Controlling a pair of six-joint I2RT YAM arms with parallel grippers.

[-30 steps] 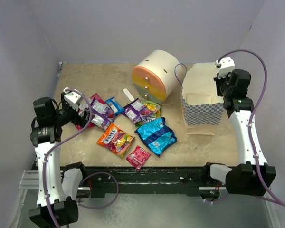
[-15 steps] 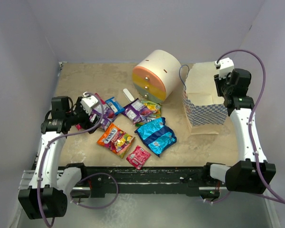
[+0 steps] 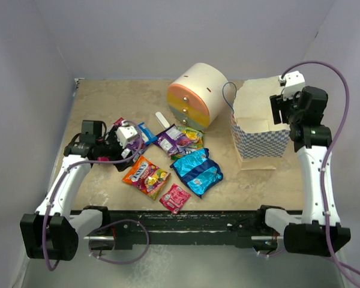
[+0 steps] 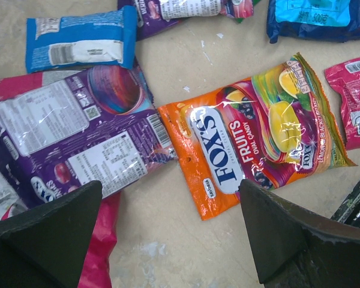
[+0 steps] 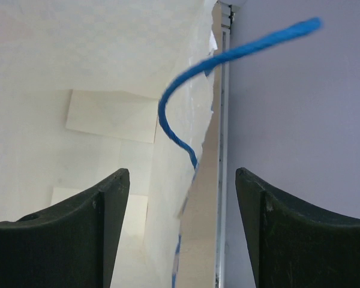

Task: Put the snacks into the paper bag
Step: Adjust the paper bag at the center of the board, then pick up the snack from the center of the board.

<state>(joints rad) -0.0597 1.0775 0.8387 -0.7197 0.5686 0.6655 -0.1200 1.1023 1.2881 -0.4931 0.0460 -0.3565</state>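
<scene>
Several snacks lie on the table's left half: an orange Fox's packet [image 4: 252, 138] [image 3: 145, 176], purple packets [image 4: 84, 144], a small blue one [image 4: 78, 39], a pink one [image 3: 174, 198] and a large blue one [image 3: 196, 170]. My left gripper [image 3: 125, 144] [image 4: 171, 186] hangs open above the table, with the purple packets' corner and the orange packet's end between its fingers. The paper bag [image 3: 258, 135] stands open at the right. My right gripper [image 3: 282, 111] [image 5: 181, 172] is open astride the bag's right wall [image 5: 207, 198].
A cream round drawer unit [image 3: 197, 96] stands behind the snacks, left of the bag. A small white stick [image 3: 162, 120] lies beside it. Grey walls close in the table on the left, back and right; the right wall is close to the bag.
My right gripper has gone from shut to open at the bag's right wall. The left arm has swung right and down over the purple and orange packets, still open.
</scene>
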